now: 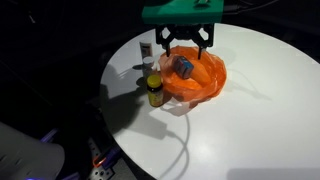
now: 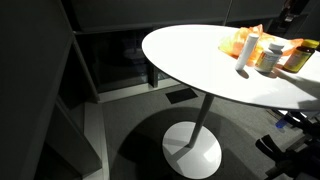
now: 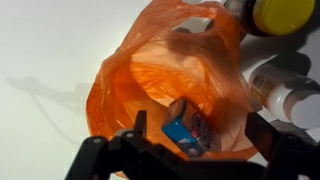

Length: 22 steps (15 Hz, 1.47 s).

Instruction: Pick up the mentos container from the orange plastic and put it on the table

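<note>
The blue mentos container (image 3: 187, 128) lies on its side in the hollow of the crumpled orange plastic bag (image 3: 140, 70). It also shows in an exterior view (image 1: 185, 66) on the orange plastic (image 1: 205, 80). My gripper (image 3: 195, 140) hangs just above it, open, one black finger on each side of the container, not touching it. In an exterior view the gripper (image 1: 185, 45) sits over the bag, under a green mount. In another exterior view the orange plastic (image 2: 240, 42) shows at the far right.
A round white table (image 1: 250, 130) holds the bag. A yellow-lidded jar (image 1: 154, 90) and a white bottle (image 1: 146, 52) stand beside the bag; they also show in the wrist view, jar (image 3: 282, 14) and bottle (image 3: 290, 95). A cable's shadow loops across the table front.
</note>
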{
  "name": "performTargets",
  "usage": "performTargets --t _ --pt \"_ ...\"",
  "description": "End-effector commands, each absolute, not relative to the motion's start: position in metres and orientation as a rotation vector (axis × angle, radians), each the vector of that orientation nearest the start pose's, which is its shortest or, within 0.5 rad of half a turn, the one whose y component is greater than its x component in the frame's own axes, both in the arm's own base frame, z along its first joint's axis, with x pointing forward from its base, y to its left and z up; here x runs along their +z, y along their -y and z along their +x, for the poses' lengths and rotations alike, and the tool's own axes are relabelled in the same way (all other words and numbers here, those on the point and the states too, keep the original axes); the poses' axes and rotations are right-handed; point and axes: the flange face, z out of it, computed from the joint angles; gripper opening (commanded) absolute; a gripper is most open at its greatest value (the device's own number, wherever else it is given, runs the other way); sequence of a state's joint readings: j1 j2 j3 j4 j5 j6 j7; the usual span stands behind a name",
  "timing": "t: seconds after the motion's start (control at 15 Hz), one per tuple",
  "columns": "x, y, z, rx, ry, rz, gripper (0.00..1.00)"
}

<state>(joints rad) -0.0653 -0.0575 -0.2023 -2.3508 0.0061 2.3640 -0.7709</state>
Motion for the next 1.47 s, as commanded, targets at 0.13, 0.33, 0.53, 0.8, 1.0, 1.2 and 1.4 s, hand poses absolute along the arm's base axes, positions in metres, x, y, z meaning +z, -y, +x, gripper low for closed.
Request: performTargets --t 0.13,0.33,0.53,0.8,1.0,1.2,1.4 --pt "0.344 0.128 0.502 -0.123 0.886 -2.977 1.00" --pt "0.336 0.126 0.510 -0.124 0.929 -2.940 1.00" --pt "0.332 0.121 0.504 -0.095 0.906 -2.955 1.00" --pt "0.328 0.120 0.508 -0.093 0.930 -2.938 1.00" --pt "0.323 0.116 0.510 -0.093 0.978 -2.931 1.00" --pt "0.318 0.109 0.514 -0.088 1.061 -2.912 1.00" --pt "0.314 0.106 0.521 -0.102 1.129 -2.904 1.00"
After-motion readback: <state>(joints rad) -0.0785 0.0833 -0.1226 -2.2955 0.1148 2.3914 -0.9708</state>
